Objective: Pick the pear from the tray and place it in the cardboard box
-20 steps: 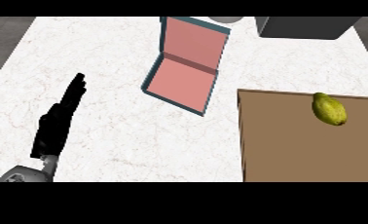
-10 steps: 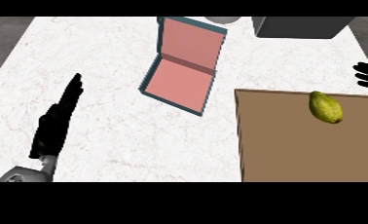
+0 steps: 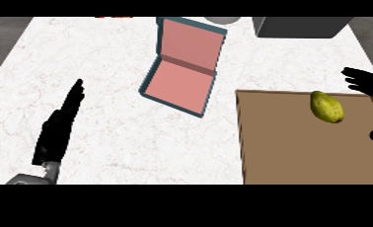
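The pear (image 3: 326,106), yellow-green and lying on its side, sits on the brown tray (image 3: 291,157) close to the tray's far rim, at about 3 o'clock from the middle of the head view. The tray fills the corner toward 4 o'clock and runs out of view at the right and lower edges. The right hand (image 3: 358,79) comes in at the right edge, at about 1 o'clock from the pear and near it but apart; what shows of it is released, fingers stretched toward 9 o'clock, grasping nothing. The cardboard box (image 3: 175,85), teal outside and pink inside, lies open on the white marble counter (image 3: 109,73) at about 11 o'clock from the middle, its lid (image 3: 191,43) folded back toward 12 o'clock. From the pear the box lies toward 10 o'clock; between them are the tray's bare corner, its left rim and a strip of counter, and the box's right wall faces that strip. The left hand (image 3: 62,122) lies at 8 o'clock, well apart from the box, released, its fingers straight and together, pointing toward 12 o'clock, with nothing in it. Along the far edge stand a dark grey block (image 3: 299,26) at 1 o'clock, a white round object (image 3: 222,19) just behind the lid, and a sliver of something orange-red (image 3: 113,17) at 11 o'clock, too cut off to identify.
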You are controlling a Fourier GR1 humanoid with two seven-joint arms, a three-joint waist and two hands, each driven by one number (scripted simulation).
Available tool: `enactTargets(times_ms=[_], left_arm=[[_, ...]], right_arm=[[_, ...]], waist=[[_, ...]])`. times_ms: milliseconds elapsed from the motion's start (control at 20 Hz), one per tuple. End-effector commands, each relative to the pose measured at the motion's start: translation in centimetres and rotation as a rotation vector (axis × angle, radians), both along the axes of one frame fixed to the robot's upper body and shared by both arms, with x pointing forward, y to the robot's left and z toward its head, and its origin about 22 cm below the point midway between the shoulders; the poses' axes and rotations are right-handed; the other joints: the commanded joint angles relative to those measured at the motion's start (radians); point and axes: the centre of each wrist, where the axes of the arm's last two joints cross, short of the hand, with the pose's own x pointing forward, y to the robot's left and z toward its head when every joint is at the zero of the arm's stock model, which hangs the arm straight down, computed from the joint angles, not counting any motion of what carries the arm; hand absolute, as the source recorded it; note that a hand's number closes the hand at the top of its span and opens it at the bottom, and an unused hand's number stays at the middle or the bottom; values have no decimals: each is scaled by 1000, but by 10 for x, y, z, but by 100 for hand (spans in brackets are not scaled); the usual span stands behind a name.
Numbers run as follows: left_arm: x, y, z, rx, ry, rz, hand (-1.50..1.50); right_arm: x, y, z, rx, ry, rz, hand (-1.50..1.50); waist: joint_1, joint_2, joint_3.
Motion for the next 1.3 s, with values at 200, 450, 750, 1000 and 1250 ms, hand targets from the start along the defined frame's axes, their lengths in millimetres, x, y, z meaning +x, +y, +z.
enactTargets(times_ms=[200, 450, 750, 1000, 1250], left_arm=[[12, -3, 15, 6, -7, 9, 0], [-5, 10, 15, -5, -10, 20, 0], [-8, 16, 28, 8, -18, 7, 0], [3, 1, -6, 13, 11, 14, 0], [5, 11, -3, 4, -3, 6, 0]], right_arm=[[10, 5, -1, -8, 37, 15, -150], [2, 16, -15, -4, 20, 17, -150], [-4, 25, -42, 10, 38, 14, -150], [18, 32, -21, 9, 23, 7, -150], [17, 50, -46, 25, 27, 4, -150]], waist=[[-6, -1, 0], [-12, -5, -1], [-6, -4, 0], [-7, -1, -1], [-8, -2, -1]])
